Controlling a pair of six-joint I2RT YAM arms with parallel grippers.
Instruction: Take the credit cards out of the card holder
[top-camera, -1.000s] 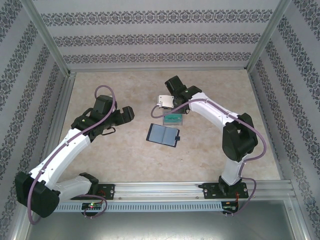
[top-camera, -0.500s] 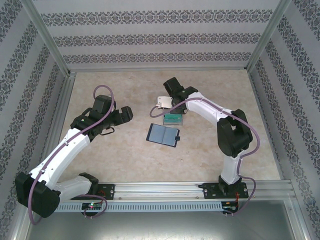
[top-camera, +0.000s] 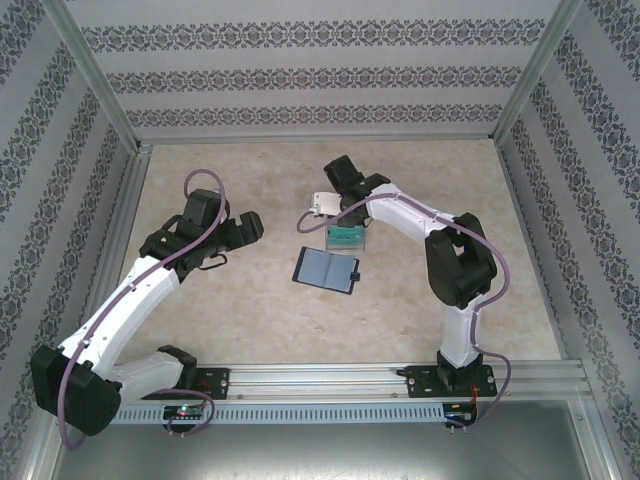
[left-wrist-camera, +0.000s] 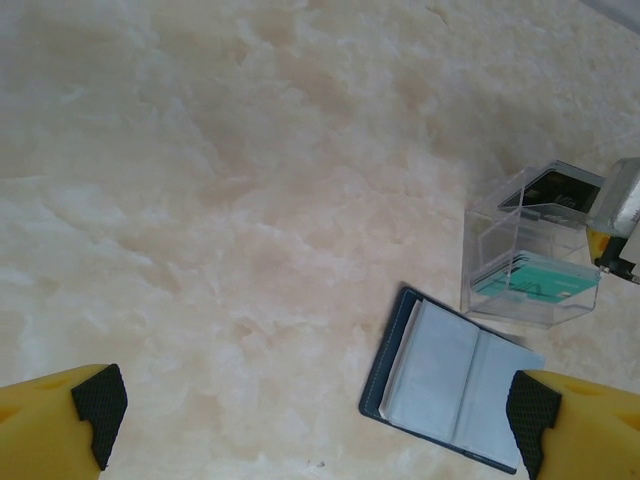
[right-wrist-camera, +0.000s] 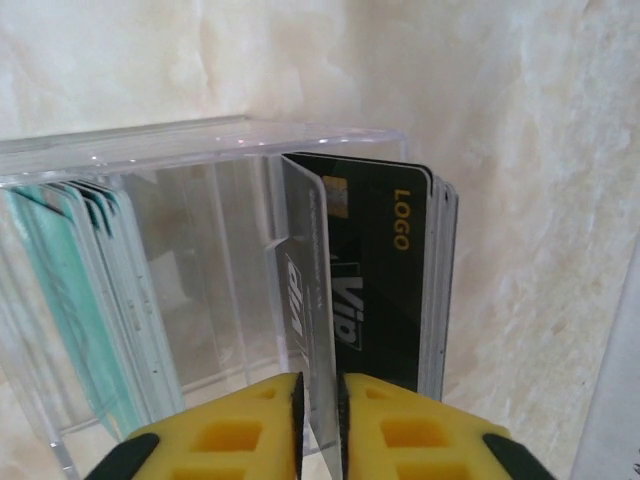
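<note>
Standing a silvery-grey card (right-wrist-camera: 312, 290) on edge inside the clear box (right-wrist-camera: 200, 150), at lower centre of the right wrist view, between teal cards (right-wrist-camera: 60, 290) on the left and dark cards (right-wrist-camera: 395, 280) on the right. Right hand (right-wrist-camera: 320, 400) nearly closed, one yellow finger on each side of that card's near edge and very close to it; firm pinch or bare contact, impossible to tell. Left hand (left-wrist-camera: 315, 420) spread wide and holding nothing, hovering over the bench (left-wrist-camera: 250, 150), fingers at the bottom corners of the left wrist view. Card holder (left-wrist-camera: 450, 385) lying open and flat at lower right of that view, just beside the box, pockets apparently emptied, though hard to confirm from this angle.

Likely trouble from here:
- Lifting away with a pad sticking to the card, dragging it back out or leaning it across the divider.
- Nudging the light box wall on withdrawal, toppling it or sliding it onto the card holder.
- Letting go too high, leaving the card slanted against the dark stack rather than seated.

Best to open fully, then rise straight up.
</note>
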